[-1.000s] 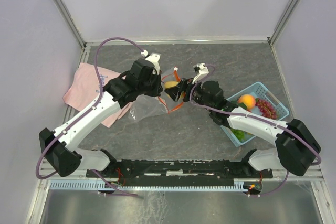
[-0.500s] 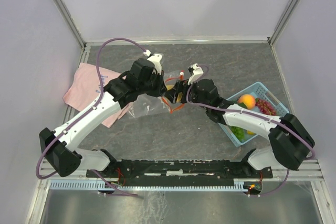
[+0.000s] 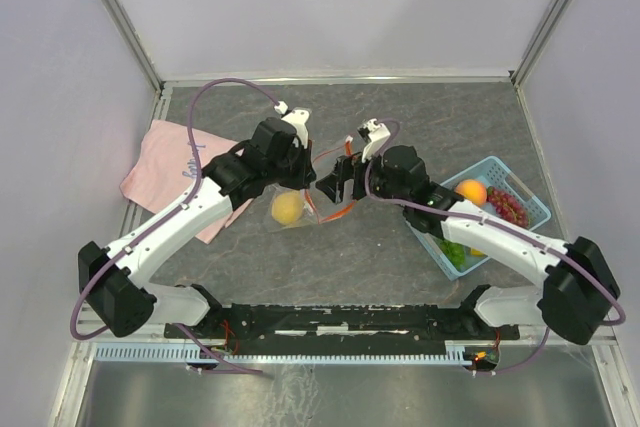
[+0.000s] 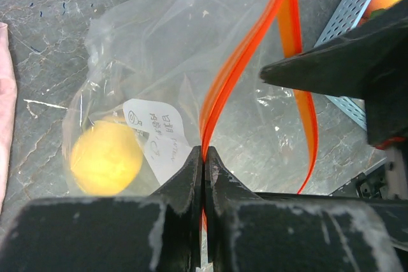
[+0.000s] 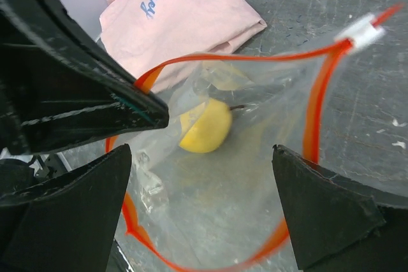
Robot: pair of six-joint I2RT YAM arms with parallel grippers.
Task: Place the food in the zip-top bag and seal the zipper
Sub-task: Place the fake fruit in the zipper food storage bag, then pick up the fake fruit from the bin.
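Note:
The clear zip-top bag (image 3: 300,202) hangs open between my grippers, and its orange-red zipper strip (image 5: 313,116) forms a wide loop. My left gripper (image 4: 203,155) is shut on one side of the strip (image 4: 239,68) and holds the mouth up. A round orange-yellow fruit (image 3: 288,208) lies inside the bag, next to the white label (image 4: 156,139); it also shows in the right wrist view (image 5: 205,125). My right gripper (image 5: 201,157) is open and empty, just above the bag's mouth. An orange fruit (image 3: 469,192), red grapes (image 3: 508,207) and green pieces (image 3: 455,255) lie in the basket.
The light-blue basket (image 3: 497,162) stands at the right of the table. The pink cloth (image 3: 160,162) lies at the left, partly under my left arm, and shows in the right wrist view (image 5: 185,11). The grey table (image 3: 450,117) is walled on three sides.
The yellow fruit has left my right gripper at the bag's mouth and now lies inside the bag. My right gripper has opened and drawn back a little. My left gripper still holds the strip.

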